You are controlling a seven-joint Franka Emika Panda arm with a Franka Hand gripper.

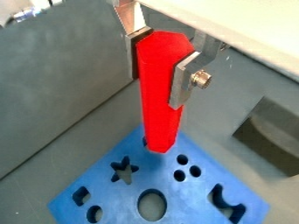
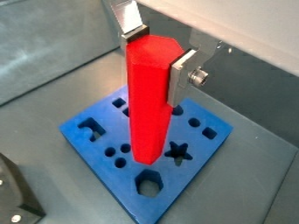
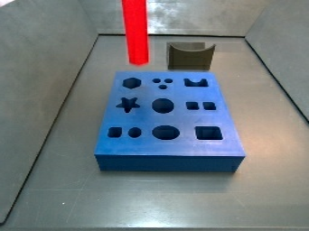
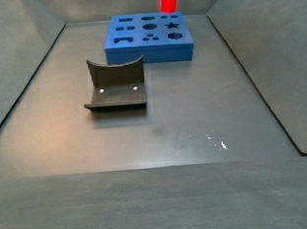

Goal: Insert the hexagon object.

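Around the blue block under my gripper [image 2: 156,66] it's all plain grey: a flat, dull floor [image 4: 160,165] running the whole length of the box. Grey walls [image 4: 15,67] rise on both sides and lean outward, and a back wall [image 3: 169,16] closes the far end, a touch brighter. Soft light from above, with small glints [image 4: 214,139] on the floor.

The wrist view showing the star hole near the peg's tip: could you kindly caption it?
Gripper holds the red hexagon object upright above the blue block.
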